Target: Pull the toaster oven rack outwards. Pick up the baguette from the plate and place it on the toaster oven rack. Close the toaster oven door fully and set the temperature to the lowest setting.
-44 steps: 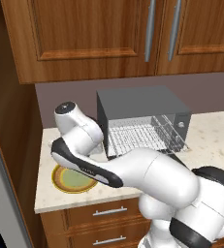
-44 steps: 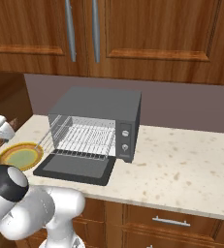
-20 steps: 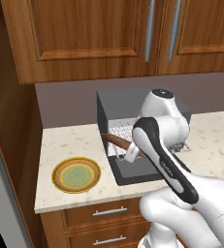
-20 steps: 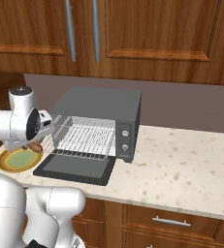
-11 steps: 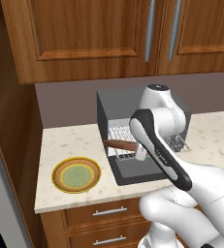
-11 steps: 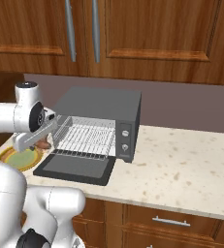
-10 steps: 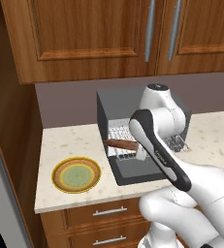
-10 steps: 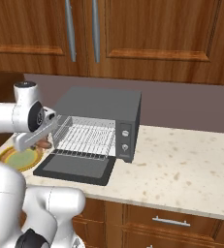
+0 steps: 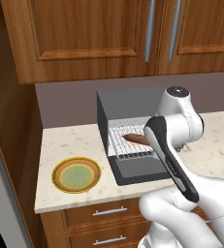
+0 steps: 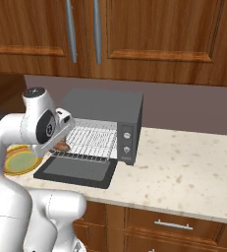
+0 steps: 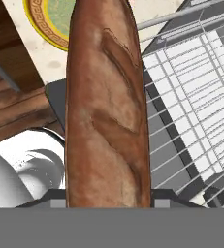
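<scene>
Far left, 1 round shallow plate with an orange-yellow rim and pale green centre [image 9: 76,175] is sitting bare on the speckled cream counter [image 9: 65,145]. Next along, 1 dark grey boxy toaster oven [image 9: 128,104] is standing with its 1 flat dark grey door [image 9: 140,169] lying folded down, and 1 silvery-white wire rack [image 9: 125,144] is sticking out over it. 1 slim reddish-brown baguette [image 9: 136,139] is hovering over that rack, gripped lengthwise by the gripper [image 10: 62,145], fingers showing on either side of the loaf. The white arm's forearm is slanting across the oven's right side, covering the control panel. Above, 2 wooden cabinet doors [image 9: 84,34] are hanging.
</scene>
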